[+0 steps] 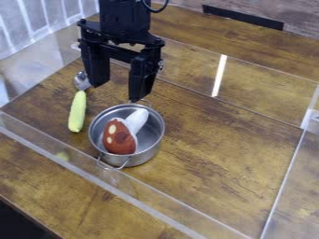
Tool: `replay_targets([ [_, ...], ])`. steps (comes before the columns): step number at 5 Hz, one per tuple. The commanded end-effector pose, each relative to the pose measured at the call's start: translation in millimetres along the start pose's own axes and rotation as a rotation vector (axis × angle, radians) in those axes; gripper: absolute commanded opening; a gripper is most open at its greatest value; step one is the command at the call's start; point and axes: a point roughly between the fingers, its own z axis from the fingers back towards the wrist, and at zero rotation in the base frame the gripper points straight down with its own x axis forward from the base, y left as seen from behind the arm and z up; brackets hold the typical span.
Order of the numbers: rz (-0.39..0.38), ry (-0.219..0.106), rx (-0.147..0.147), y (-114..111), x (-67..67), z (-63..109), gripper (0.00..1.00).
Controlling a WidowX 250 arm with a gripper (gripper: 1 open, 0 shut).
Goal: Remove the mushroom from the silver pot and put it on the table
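Above the silver pot, the black gripper hangs wide open, pointing down, gripping nothing; the mushroom lies inside.

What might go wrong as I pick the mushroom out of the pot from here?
The mushroom lies tilted against the wall of the silver pot, so a fingertip might catch the rim. The smooth-looking cap could slip. The yellow-green piece sits close by and might get nudged.

One mushroom, one pot, one spoon.
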Motion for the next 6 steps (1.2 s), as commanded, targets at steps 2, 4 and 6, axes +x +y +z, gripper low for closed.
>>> replay_targets([
  [2,0.052,0.023,-0.006,9.1,2.8,-29.5,1.00],
  [4,0.094,0.057,-0.011,27.2,9.4,-64.8,1.00],
  [6,0.098,0.072,-0.013,7.2,-2.3,-65.9,0.00],
])
